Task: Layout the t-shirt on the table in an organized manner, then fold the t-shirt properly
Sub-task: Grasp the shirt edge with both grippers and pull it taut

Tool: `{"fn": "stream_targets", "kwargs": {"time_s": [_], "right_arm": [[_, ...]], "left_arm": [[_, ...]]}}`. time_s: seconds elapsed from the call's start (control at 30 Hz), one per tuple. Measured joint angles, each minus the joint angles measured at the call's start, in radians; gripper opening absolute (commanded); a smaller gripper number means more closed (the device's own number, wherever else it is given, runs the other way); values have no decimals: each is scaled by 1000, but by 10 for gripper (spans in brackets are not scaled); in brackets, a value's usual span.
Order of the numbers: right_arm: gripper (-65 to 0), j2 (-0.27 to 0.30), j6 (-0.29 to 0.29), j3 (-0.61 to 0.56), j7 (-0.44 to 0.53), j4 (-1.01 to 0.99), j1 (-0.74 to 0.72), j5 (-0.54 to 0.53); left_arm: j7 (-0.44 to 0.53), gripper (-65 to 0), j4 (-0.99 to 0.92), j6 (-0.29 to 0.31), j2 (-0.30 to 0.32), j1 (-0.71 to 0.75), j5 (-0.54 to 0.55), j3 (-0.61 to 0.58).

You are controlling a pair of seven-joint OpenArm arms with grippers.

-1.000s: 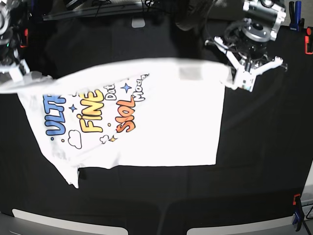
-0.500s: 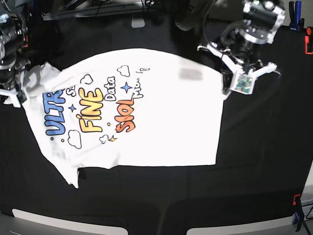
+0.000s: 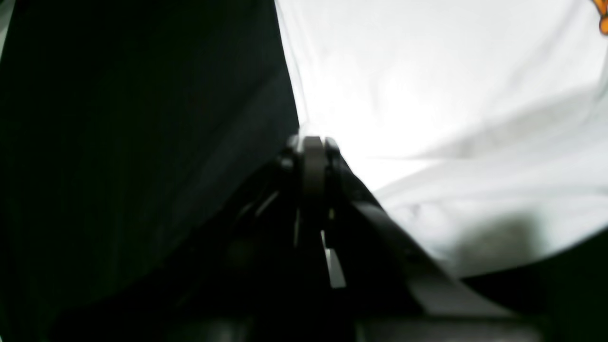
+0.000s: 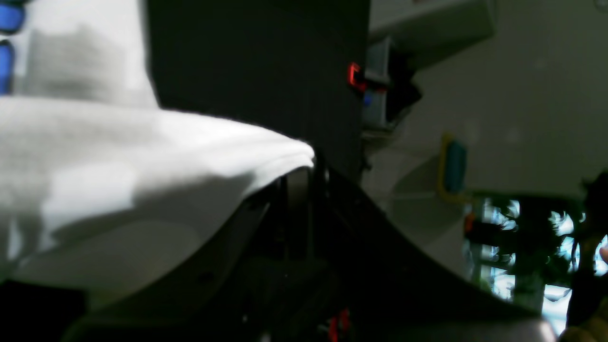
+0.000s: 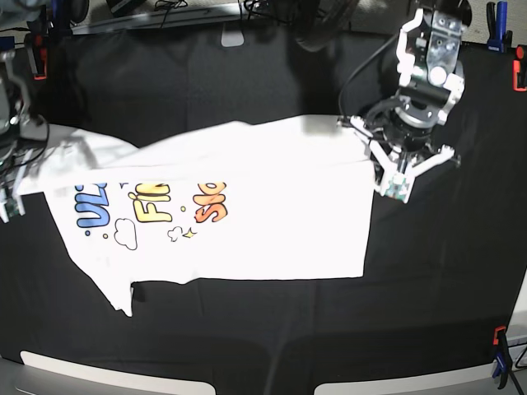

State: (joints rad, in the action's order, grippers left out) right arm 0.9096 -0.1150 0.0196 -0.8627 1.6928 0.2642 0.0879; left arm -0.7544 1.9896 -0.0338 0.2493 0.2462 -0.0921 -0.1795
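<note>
**2 grippers clamped, 1 shirt mid-fold**

2 corners are pinched and the fold is on. Your left gripper [image 5: 387, 183] has its jaws closed on the t-shirt [image 5: 272, 222] at the far corner, and the left wrist view shows white cloth meeting the shut tips right at the fabric's edge. Your right gripper [image 4: 304, 171] is closed too, with a bunched ridge of white cloth draped over its tips in its own wrist view; in the base view it sits at the frame's edge, so you get little of it there.

The shirt lies across the middle of the table [image 5: 445, 280], print side up, its far edge lifted and rolled forward so the top of the lettering [image 5: 152, 206] is covered. The near side edge and one sleeve rest flat on the black cloth.

Here's the danger, as I judge it. That left grip looks thin, right on the corner, so a quick pull could strip the cloth out and drop half the fold. If your 2 arms travel at different rates, the fold line will skew. Drag too low and the flat lower layer may slide with it, wrinkling the layout. Keep both arms level and matched.
</note>
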Motion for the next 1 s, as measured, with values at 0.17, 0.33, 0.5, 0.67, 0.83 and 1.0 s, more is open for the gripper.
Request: {"fn": "stream_targets", "kwargs": {"time_s": [0.17,0.33,0.5,0.67,0.83,1.0], "right_arm": [[-650,-1,56,0,34,-88,-88,-80],[-650,-58,157,2,97,-93,-156,-135],[-650,-178,235,2,158,-94,-221,-165],[-650,-253,277,2,164,-94,-280,-160],[-650,-283,277,2,163,-94,-309,-144],[-607,-283,277,2,142,-94,-311,-70]], "left_arm": [[23,-650,-26,0,0,-23,6,-2],[37,-650,-49,0,0,-23,48,-2],[132,-650,-53,0,0,-23,48,-2],[134,-650,-53,0,0,-23,48,-2],[134,-650,-53,0,0,-23,47,-2],[134,-499,-53,0,0,-23,44,-2]]}}
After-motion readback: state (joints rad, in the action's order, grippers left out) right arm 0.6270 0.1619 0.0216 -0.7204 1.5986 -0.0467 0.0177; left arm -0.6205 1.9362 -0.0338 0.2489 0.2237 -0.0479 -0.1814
